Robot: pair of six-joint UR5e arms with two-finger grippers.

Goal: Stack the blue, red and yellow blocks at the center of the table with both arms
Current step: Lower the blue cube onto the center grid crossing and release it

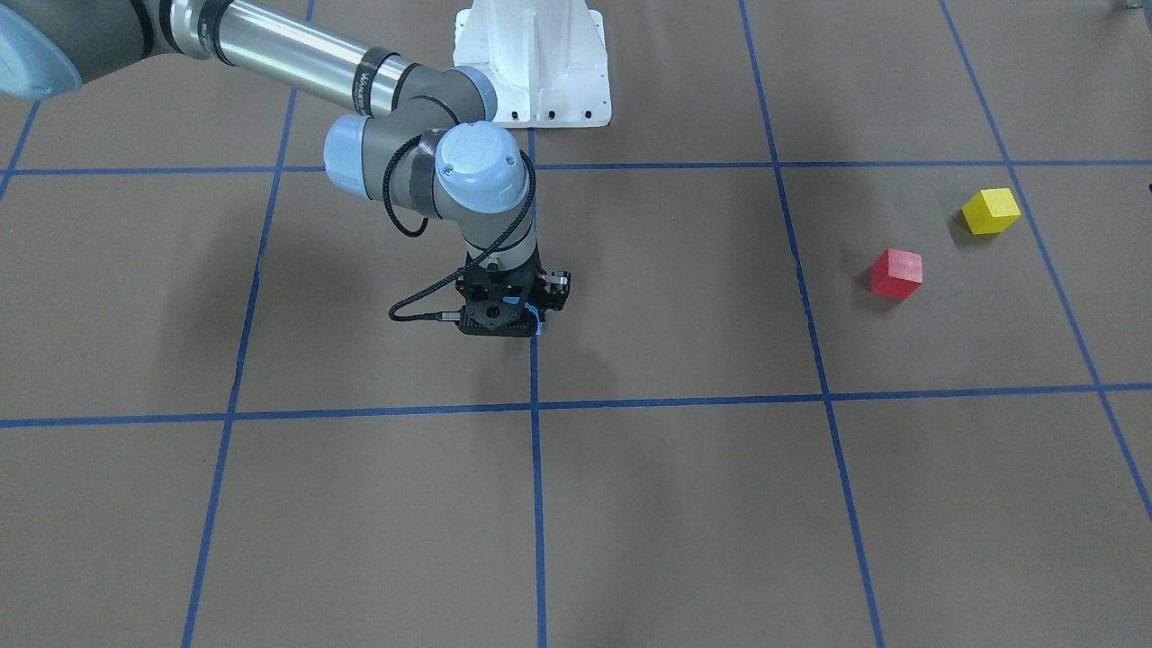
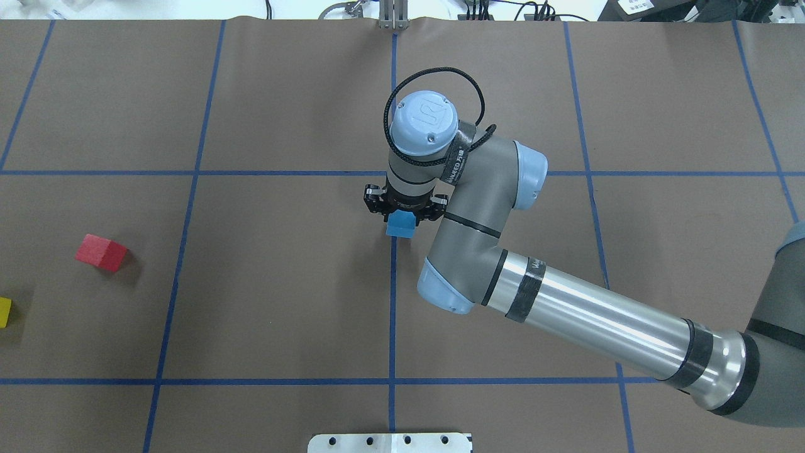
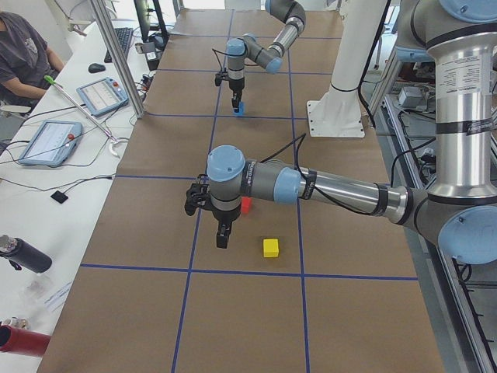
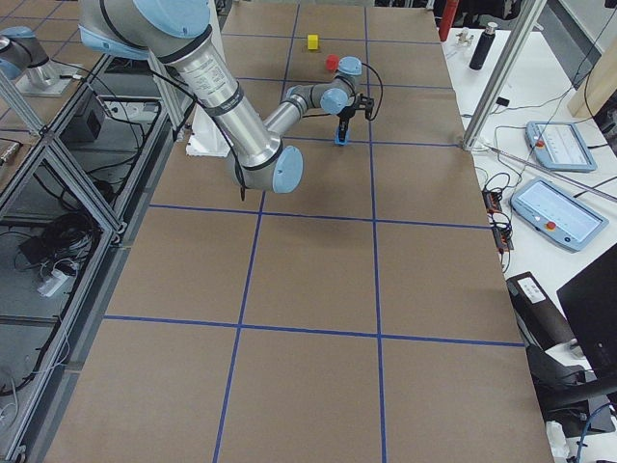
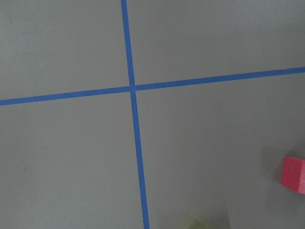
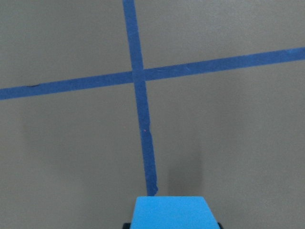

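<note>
Left tool (image 3: 223, 241): seen only in the side view from the robot's left, where it hangs pointing down over the desk (image 2: 283, 302), just beside the red block. It is open. Its own wrist camera shows none of its fingers, only desk, crossing tape and the red block at the right edge.
Yellow block (image 2: 3, 313): at the far left edge of the overhead view, flat on the desk, near the red block but apart from it.
Red block (image 2: 100, 252): flat on the desk, turned at an angle to the tape grid, well apart from the centre.
Blue block (image 2: 400, 225): at the middle of the desk, on a blue tape line (image 2: 392, 302) just short of a crossing. It sits low, but whether it rests on the surface cannot be told.
Right tool (image 2: 404, 214): points straight down and is closed on the blue block. Its wrist camera shows the block's top face at the bottom of the view, with a dark finger tip at each lower corner.
Writing: the round cap (image 2: 424, 123) on the right wrist bears an embossed UR mark. The black strap (image 2: 454, 165) below it carries white print too small to read.
</note>
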